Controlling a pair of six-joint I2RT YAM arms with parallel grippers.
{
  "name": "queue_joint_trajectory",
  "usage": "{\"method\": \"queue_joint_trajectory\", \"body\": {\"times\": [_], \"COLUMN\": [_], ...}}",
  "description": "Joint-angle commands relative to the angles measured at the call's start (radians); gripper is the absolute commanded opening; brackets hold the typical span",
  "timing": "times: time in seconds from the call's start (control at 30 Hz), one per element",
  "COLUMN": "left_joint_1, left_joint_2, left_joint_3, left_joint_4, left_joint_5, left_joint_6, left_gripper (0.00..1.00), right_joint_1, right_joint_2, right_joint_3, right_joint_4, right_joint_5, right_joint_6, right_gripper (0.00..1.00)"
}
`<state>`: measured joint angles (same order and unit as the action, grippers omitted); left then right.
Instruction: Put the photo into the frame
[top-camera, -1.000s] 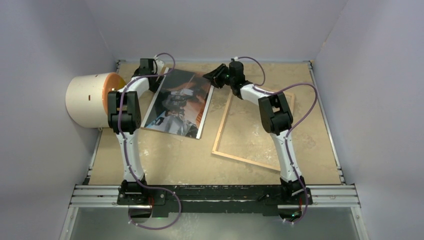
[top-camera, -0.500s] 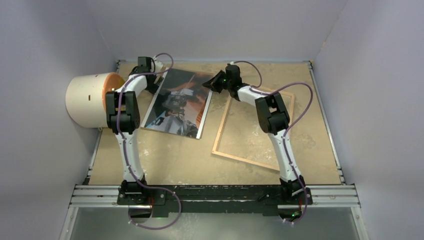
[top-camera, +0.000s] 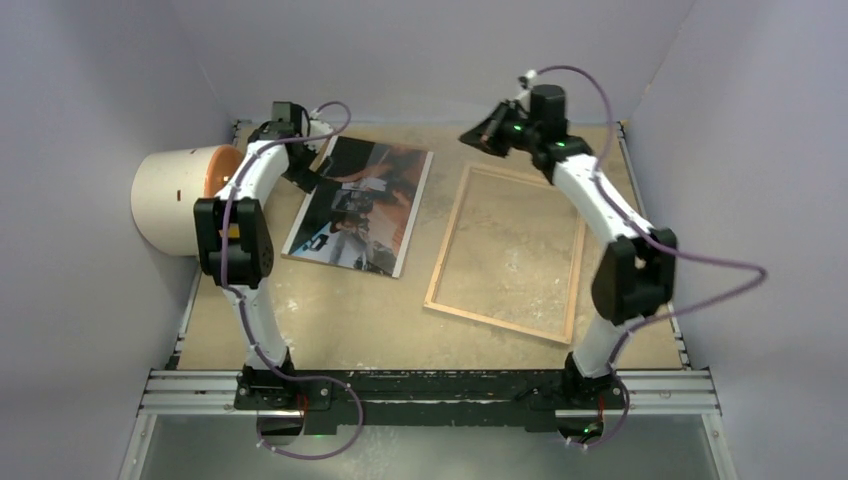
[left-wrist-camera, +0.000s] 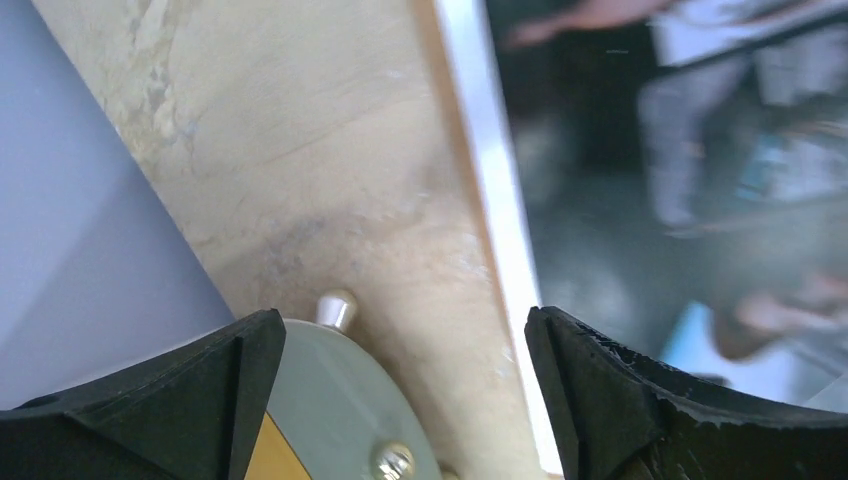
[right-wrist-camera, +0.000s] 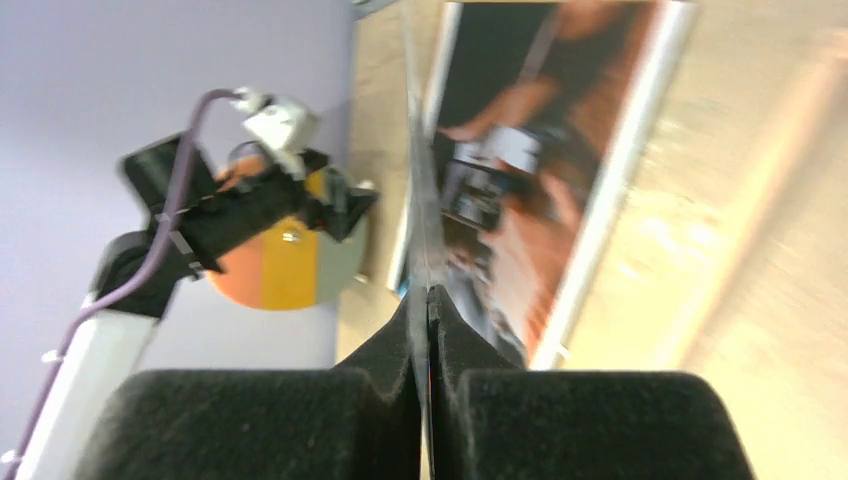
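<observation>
Since a second ago your right arm has risen from the photo's far corner to hang high over the rear of the bench (top-camera: 330, 320), and your left hand (top-camera: 303, 172) has spread wider.

- **Left hand:** fully wide, raised above the bench, one finger over the left white border of the photo (top-camera: 365, 205) and the other out by the drum.
- **Right hand (top-camera: 485, 133):** pinched tip to tip. A thin pale line runs out from the pinch in its wrist view; you cannot tell whether anything is held.
- **Photo:** flat, face up, near the frame (top-camera: 447, 237) but wholly outside it.
- **Risk:** closing on an edge lying flush may shove or crease the print, or knock a finger against the drum (top-camera: 170, 205) beside it.
</observation>
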<state>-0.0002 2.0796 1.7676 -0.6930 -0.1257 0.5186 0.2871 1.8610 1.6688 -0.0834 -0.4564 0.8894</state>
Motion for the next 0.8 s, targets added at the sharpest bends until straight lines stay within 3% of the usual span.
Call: {"method": "queue_joint_trajectory", "body": {"times": [0.0, 0.2, 0.47, 0.63, 0.77], "left_joint_1": [-0.153, -0.285, -0.366, -0.385, -0.395], "left_joint_2": [-0.146, -0.153, -0.121, -0.078, -0.051], "left_joint_3": [-0.112, -0.142, -0.154, -0.184, -0.211], "left_joint_4": [-0.010, -0.018, 0.042, 0.095, 0.118], "left_joint_5": [0.020, 0.033, 0.035, 0.020, 0.015], "left_joint_6": [0.039, 0.035, 0.048, 0.071, 0.075], "left_gripper": [1.00, 1.00, 1.00, 1.00, 1.00], "right_joint_1": [-0.161, -0.323, -0.335, -0.336, -0.336], "right_joint_2": [-0.217, -0.345, -0.203, -0.146, -0.162], "right_joint_3": [-0.244, -0.429, -0.362, -0.335, -0.334], "right_joint_4": [-0.283, -0.415, -0.480, -0.462, -0.445], "right_joint_5": [-0.027, 0.021, 0.127, 0.271, 0.331], "right_joint_6": [-0.212, -0.378, -0.464, -0.428, -0.389], "right_gripper": [0.00, 0.00, 0.03, 0.52, 0.78]}}
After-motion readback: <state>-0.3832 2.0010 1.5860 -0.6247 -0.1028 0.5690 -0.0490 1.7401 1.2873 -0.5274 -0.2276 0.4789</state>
